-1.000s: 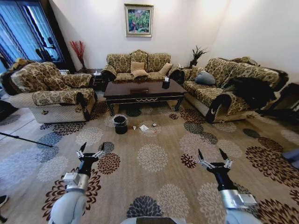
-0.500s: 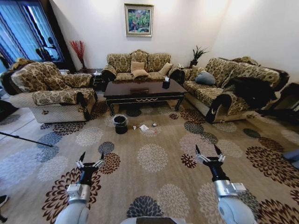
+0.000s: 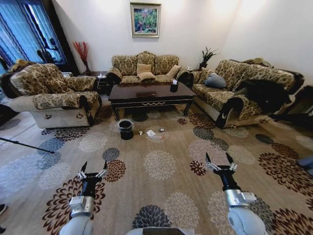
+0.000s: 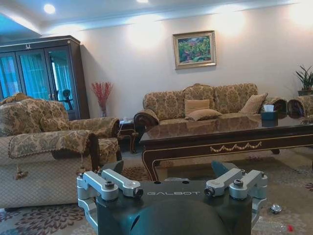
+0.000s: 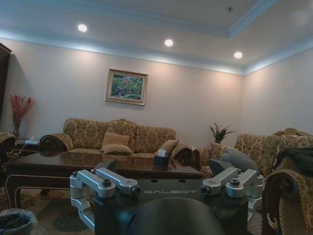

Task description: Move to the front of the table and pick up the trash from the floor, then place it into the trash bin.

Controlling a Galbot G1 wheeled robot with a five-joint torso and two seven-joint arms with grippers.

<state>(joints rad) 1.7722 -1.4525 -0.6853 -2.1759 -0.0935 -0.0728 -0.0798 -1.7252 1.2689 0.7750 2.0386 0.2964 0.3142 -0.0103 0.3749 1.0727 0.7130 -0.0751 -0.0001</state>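
Both claws (image 3: 92, 168) (image 3: 220, 160) open, empty; trash (image 3: 150, 133) well ahead beside bin (image 3: 126, 129).

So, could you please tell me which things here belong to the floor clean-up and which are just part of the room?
Job:
- trash on the carpet
- trash bin beside it
- table behind both
- left gripper and right gripper, both open, held low over the carpet

Just there:
- tissue box on the table
- sofa
- framed painting
- potted plant
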